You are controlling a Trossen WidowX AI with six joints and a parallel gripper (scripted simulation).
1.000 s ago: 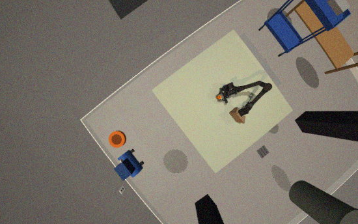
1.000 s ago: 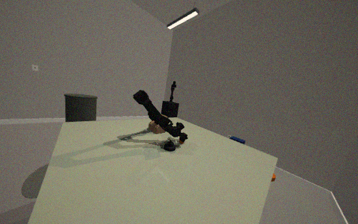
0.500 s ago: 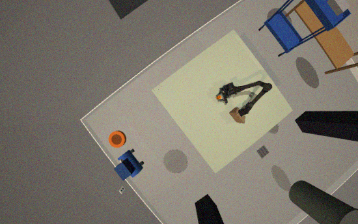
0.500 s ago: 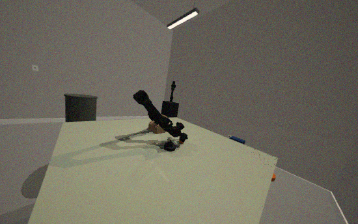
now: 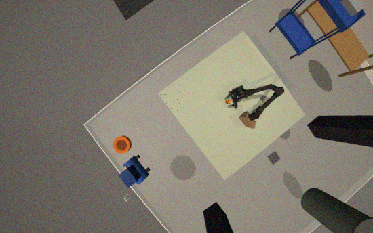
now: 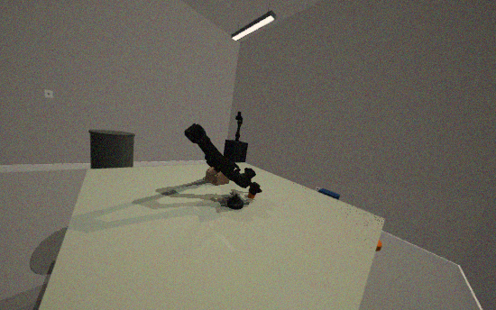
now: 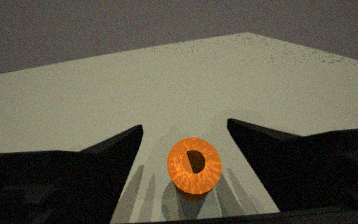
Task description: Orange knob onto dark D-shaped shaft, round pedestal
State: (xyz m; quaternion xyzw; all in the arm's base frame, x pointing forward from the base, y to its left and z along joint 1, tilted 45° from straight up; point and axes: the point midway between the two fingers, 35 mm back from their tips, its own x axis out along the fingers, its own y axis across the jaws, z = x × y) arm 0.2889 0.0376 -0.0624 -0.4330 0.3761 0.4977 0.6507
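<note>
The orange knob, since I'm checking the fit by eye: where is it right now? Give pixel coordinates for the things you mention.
In the wrist view, the orange knob [image 5: 228, 101] [image 6: 252, 196] [image 7: 174, 167] sits low, near mid-width, between the open gripper's [image 7: 185, 123] fingers, touching neither.

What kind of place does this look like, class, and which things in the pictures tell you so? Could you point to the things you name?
Probably a robotics workspace in a plain room: a robot arm [image 5: 277, 90] [image 6: 218, 159] stands on a pale table [image 5: 197, 101] [image 6: 198, 270] [image 7: 80, 100], a strip light [image 6: 253, 27] hangs overhead, and a wall outlet [image 6: 49, 94] is visible.
</note>
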